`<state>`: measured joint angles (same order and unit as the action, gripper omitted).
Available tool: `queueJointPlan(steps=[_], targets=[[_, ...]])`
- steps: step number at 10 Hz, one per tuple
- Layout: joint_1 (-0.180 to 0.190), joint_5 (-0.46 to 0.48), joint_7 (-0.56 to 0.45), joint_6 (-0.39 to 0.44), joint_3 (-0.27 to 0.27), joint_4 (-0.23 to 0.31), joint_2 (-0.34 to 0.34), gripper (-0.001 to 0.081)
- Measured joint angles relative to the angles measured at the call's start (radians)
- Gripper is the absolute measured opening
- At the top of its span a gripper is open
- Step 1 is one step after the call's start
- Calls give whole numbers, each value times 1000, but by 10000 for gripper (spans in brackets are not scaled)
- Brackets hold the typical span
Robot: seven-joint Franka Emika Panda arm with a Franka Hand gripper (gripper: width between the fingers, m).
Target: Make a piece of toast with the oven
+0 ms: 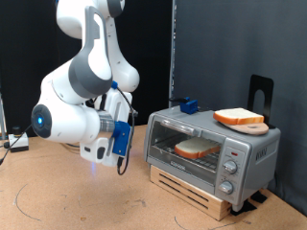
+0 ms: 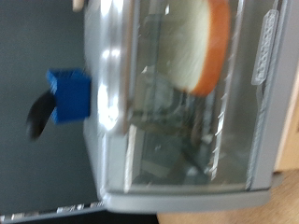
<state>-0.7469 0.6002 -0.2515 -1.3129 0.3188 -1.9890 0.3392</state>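
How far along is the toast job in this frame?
Done: a piece of toast lies inside the oven behind its closed glass door. In hand: nothing shows between the fingers; the gripper hangs at the exterior view's left of the oven. A second slice sits on top.

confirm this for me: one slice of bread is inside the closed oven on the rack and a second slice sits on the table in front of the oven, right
Not quite. The second slice sits on top of the oven, on a small board, not on the table in front of it; the exterior view shows this. The rest holds: a slice of bread lies inside on the rack behind the closed glass door.
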Motion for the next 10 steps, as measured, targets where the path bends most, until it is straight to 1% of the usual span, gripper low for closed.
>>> queueJointPlan(steps=[1, 2, 3, 4, 5, 6, 7, 8, 9, 10], targets=[[7, 1, 22, -7, 0, 26, 23, 807], [7, 1, 20, -7, 0, 24, 23, 807], [6, 57, -26, -62, 5, 19, 24, 807], [7, 153, -84, -148, 18, 13, 30, 807], [9, 227, -115, -200, 31, 16, 42, 807], [14, 261, -114, -207, 43, 36, 66, 807], [24, 263, -74, -176, 49, 75, 104, 807], [41, 255, -5, -143, 51, 122, 150, 807], [61, 249, 51, -132, 52, 164, 195, 807], [80, 244, 83, -132, 52, 199, 235, 807]])
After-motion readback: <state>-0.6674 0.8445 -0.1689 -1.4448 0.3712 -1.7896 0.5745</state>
